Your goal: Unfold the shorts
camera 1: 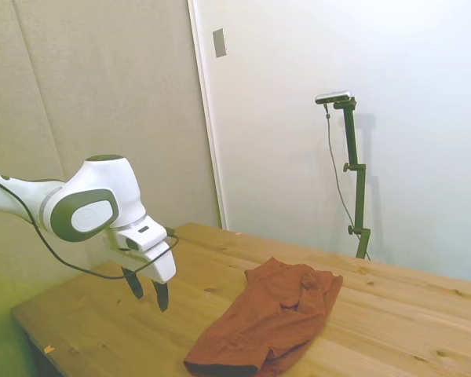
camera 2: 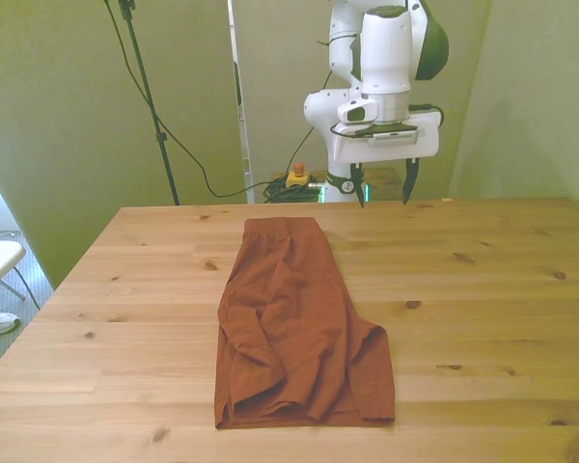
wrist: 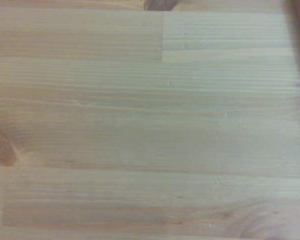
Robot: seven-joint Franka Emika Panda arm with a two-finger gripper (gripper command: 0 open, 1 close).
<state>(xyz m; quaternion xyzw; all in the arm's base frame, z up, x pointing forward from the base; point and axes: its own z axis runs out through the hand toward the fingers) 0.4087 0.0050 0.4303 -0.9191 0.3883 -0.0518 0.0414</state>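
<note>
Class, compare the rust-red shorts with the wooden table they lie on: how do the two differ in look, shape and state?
The shorts are rust-red; the table is pale wood with visible grain and knots. The shorts are soft, creased and folded over on themselves; the table is a rigid, flat surface. The shorts cover only a middle strip, while the table spreads well beyond them on every side. What they share: neither is touched by the gripper, which hangs open above the table's far edge.

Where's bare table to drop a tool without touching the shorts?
Bare wood on both sides of the shorts; the widest patch is toward the front view's right of the table. The hand hangs open over the far edge; that spot is bare too.
</note>
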